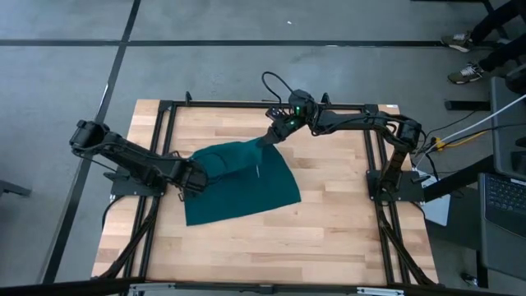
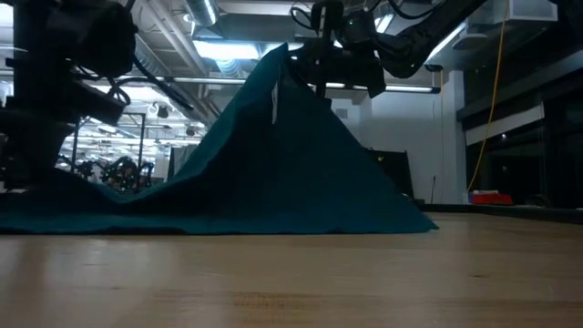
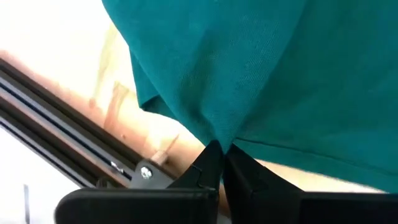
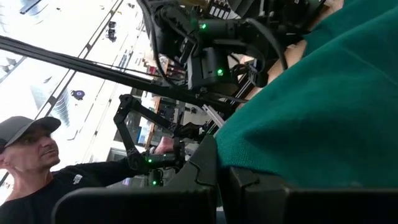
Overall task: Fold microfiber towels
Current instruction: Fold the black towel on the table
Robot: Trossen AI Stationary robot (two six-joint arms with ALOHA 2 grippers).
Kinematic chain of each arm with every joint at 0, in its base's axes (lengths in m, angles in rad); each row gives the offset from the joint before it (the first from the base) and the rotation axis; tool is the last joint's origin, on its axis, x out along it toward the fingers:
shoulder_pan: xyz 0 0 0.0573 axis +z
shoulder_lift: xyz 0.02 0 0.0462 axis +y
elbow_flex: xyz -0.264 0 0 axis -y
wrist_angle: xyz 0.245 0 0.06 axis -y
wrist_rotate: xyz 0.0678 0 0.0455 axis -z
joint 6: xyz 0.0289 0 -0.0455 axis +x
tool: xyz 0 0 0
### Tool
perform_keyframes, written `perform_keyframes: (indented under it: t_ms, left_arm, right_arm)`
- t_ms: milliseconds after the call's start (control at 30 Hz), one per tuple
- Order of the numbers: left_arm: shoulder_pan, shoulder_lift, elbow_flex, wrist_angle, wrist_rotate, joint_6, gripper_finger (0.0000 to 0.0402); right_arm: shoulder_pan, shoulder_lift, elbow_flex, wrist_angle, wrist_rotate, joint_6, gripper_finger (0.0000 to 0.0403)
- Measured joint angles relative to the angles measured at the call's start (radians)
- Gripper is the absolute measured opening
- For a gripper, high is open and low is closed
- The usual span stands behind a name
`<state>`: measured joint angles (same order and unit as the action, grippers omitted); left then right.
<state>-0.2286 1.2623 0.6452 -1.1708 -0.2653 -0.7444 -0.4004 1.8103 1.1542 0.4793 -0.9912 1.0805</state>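
Note:
The dark teal-green towel (image 1: 242, 181) lies on the wooden table (image 1: 329, 238), its far corner raised into a peak (image 2: 282, 55); its near and right parts rest flat. A small white tag (image 1: 257, 171) shows on it. My left gripper (image 1: 193, 178) is shut on the towel's left corner, low at the table. My right gripper (image 1: 271, 138) is shut on the raised far corner, above the table. My left gripper pinches the towel's left corner (image 3: 214, 142) between its two fingertips (image 3: 208, 163), coming steeply down from the table's left side. The cloth gathers into folds at the tips and fans away from them. My right gripper pinches the towel's far corner (image 4: 249, 163) between its two fingers, coming from the far right and nearly level. That corner is lifted clear, and the cloth slopes down from it to the table like a tent.
A black metal frame (image 1: 164, 107) runs round the table's edges, with both arm bases on it. Bare wood lies near and to the right of the towel. A person (image 4: 37, 162) shows beyond the table in the right wrist view. A laptop (image 1: 503, 205) sits off the right side.

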Motion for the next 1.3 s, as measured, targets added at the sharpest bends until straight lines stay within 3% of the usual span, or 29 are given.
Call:
perform_keyframes:
  t_ms: [133,433,733,1067,1300]
  left_arm:
    - [0.018,-0.004,-0.024,0.026,0.034,0.037,0.0025]
    - [0.026,-0.004,-0.026,0.046,0.012,0.036,0.011]
    - [0.07,-0.004,-0.03,0.051,-0.006,0.045,0.002]
    - [0.069,-0.004,-0.041,0.021,0.042,-0.008,0.0003]
    - [0.049,-0.004,0.126,-0.089,0.048,-0.017,0.0002]
  right_arm:
    - [0.0,0.0,0.0,0.0,-0.017,0.0,0.0]
    - [-0.002,0.0,0.0,0.003,-0.024,0.0,0.0]
    - [-0.005,0.0,0.0,0.004,-0.04,0.001,0.0]
    - [-0.005,0.0,0.0,0.007,-0.05,0.001,0.0]
    - [-0.005,-0.009,0.0,0.071,-0.048,0.04,0.0]
